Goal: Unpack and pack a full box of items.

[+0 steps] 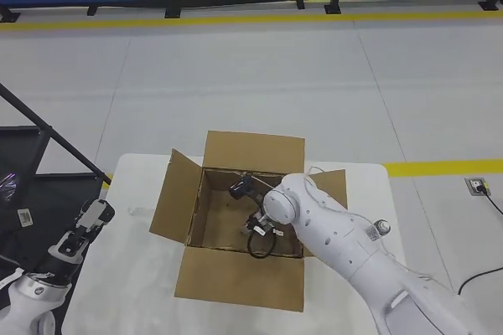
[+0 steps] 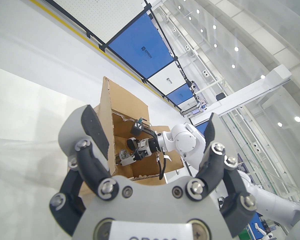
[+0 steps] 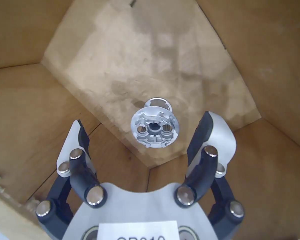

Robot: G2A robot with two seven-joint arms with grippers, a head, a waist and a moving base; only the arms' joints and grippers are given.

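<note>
White arm (image 1: 352, 243), black-padded right end effector (image 3: 143, 119).

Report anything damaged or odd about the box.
The box floor has dark blotchy stains, and a flap edge is ragged, as if torn. One metal part lies on the floor, below the open right hand.

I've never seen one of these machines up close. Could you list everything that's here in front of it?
Cardboard box: one, brown, flaps open, standing on the table.
Metal parts: two, silver, round, one lying on the box floor, one on the table right of the box.
Table: one, white, under the box.
Floor line: one, yellow, on the floor beside the table.
Left pincer: one, white and black, open and empty, by the table's edge, apart from the box.
Right pincer: one, white and black, open, down inside the box over the metal part.
</note>
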